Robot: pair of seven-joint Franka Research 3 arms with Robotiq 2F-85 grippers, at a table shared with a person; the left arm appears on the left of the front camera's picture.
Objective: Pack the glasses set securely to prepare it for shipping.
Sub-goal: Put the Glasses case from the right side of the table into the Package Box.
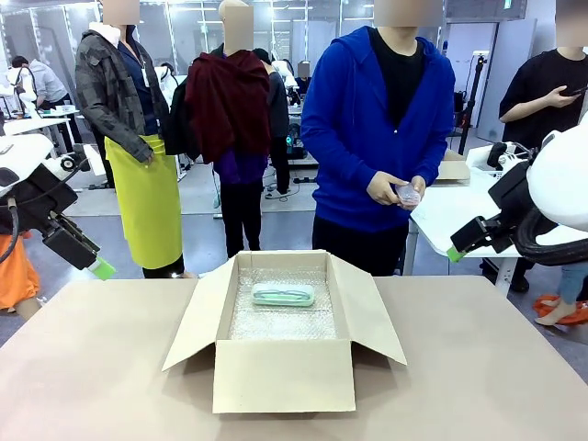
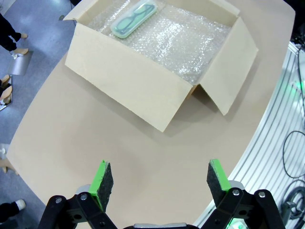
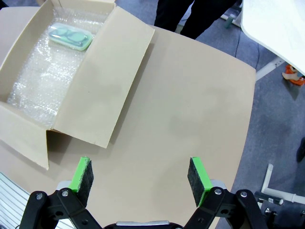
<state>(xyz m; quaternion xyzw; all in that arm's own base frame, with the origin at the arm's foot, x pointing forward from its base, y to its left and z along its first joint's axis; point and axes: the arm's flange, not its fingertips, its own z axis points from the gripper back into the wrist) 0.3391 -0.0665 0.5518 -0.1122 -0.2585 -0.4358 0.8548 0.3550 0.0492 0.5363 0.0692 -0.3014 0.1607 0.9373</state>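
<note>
- Packing looks half done to us: the green case [image 1: 283, 294] lies on bubble wrap [image 1: 276, 323] in the open box [image 1: 285, 377].
- A person's hand [image 1: 388, 190] holds the pink case [image 1: 408, 195]; we think it goes in next.
- We see the left gripper [image 2: 158, 167] and right gripper [image 3: 140, 164] with fingers wide apart, holding nothing.
- The green case sits well off, at twelve o'clock from the left fingers and eleven from the right.

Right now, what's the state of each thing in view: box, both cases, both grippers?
cardboard box, open, flaps spread outward.
bubble wrap, lining the box floor.
mint green case, lying flat on the bubble wrap near the far wall.
pink case, apparently held in the person's hands, not yet in the box.
left gripper, jaws open, empty, apart from the box.
right gripper, jaws open, empty, apart from the box.
</note>
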